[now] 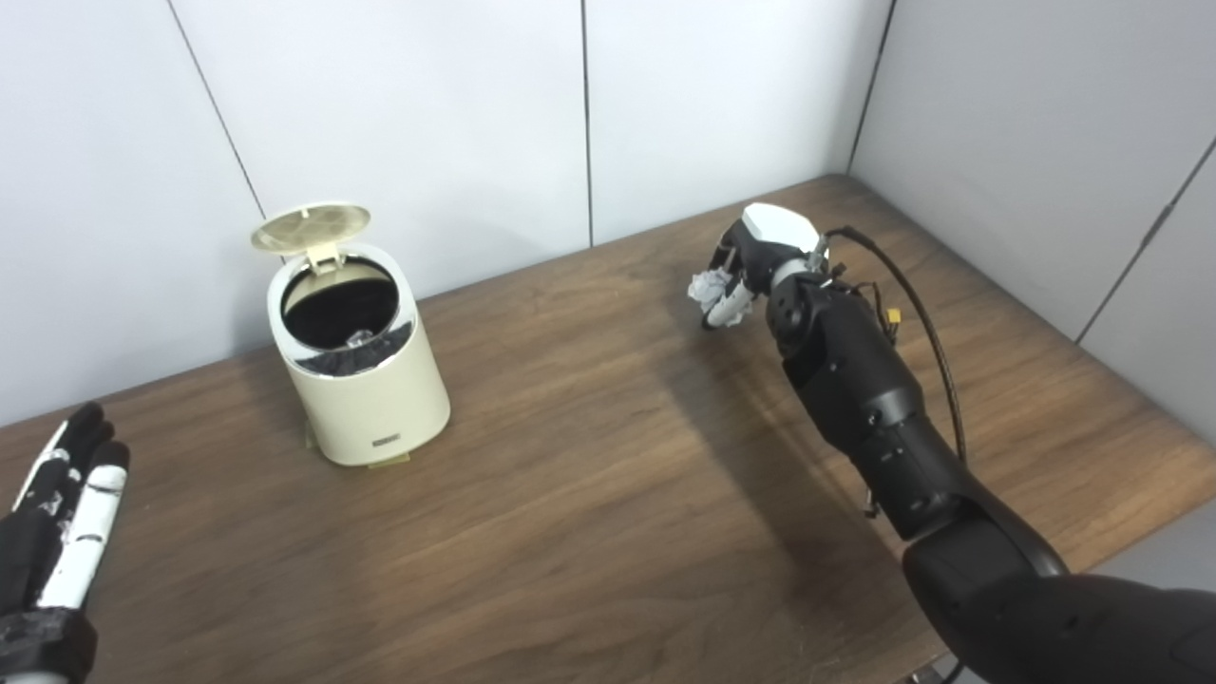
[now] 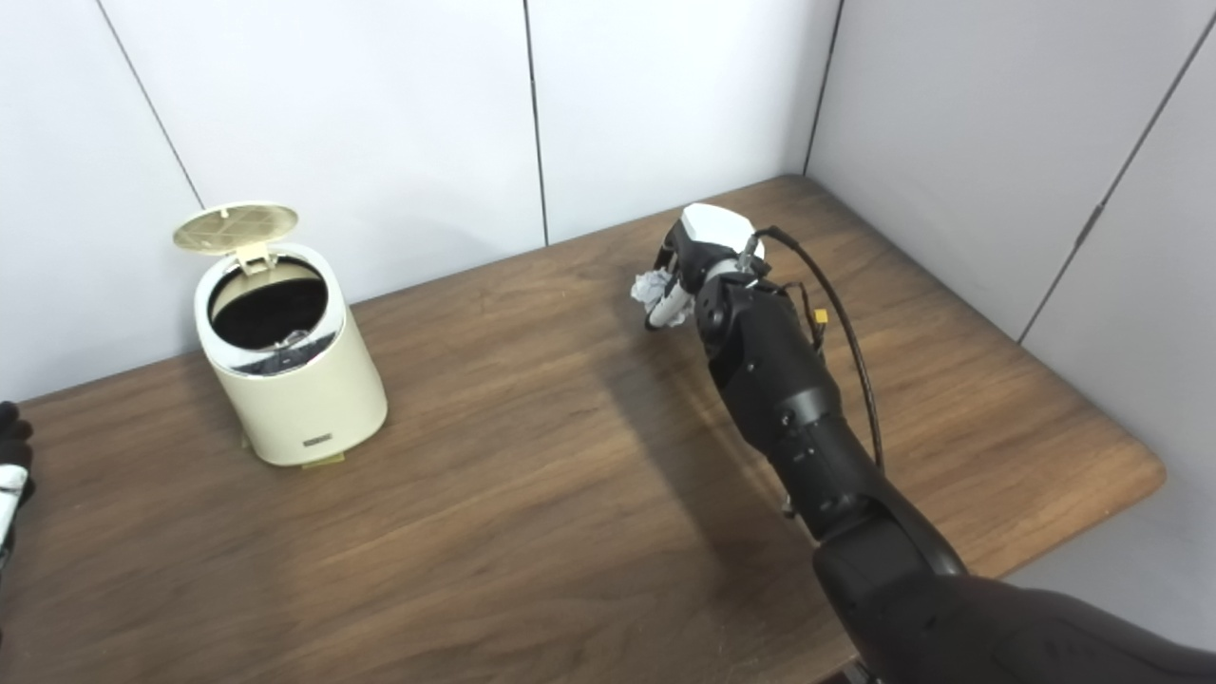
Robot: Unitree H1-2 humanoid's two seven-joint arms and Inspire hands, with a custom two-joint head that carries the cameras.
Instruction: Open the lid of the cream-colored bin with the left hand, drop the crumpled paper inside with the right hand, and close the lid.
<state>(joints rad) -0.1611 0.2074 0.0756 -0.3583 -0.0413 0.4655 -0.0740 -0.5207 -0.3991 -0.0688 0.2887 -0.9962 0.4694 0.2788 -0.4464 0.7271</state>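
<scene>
cream bin [image 1: 366, 380] open, one paper [image 1: 708, 287] held

Bin open, paper in the right hand

The cream-colored bin [image 2: 294, 380] stands at the bench's [image 2: 532, 532] left with its lid [image 2: 236, 226] tipped up. Well apart, near the back wall, the right hand [image 2: 686, 271] grips the crumpled paper [image 2: 652, 285]. The left hand [image 2: 9, 475] barely shows at the edge.

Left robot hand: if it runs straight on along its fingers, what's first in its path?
Probably nothing but bare table up to the back wall. The left robot hand points up-right, seemingly passing left of the bin; depth unclear.
</scene>
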